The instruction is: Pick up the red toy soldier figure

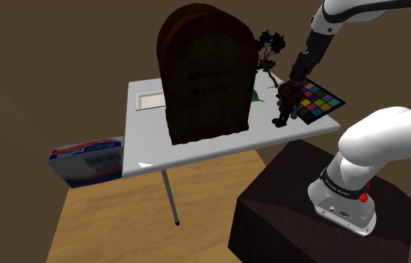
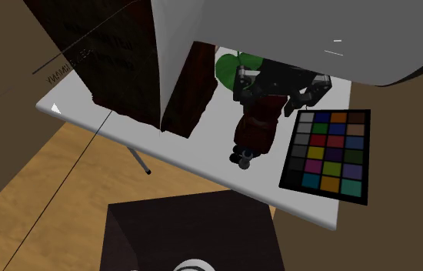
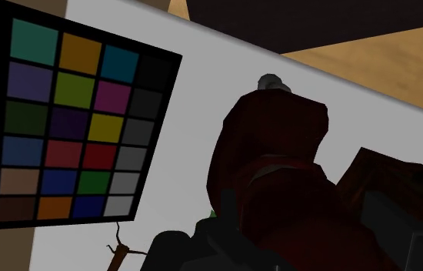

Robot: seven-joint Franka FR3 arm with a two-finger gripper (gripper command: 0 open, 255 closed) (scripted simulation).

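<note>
White tbl (image 1: pixel 196 152): gripper (image 2: pixel 268 98) at red soldier fig (image 2: pixel 258 129), nr colour chart (image 2: pixel 329 150).

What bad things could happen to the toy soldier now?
The gripper is right at the dark red toy soldier, which is close to the table edge, so if it slips it might tumble to the floor. The tall brown arched block stands right beside it, and a swing that way could bump it. The colour chart on the other side could get nudged too.

Colour chart (image 1: pixel 318 103) and brown arched slab (image 1: pixel 208 71) on white table (image 1: pixel 211 152).
</note>
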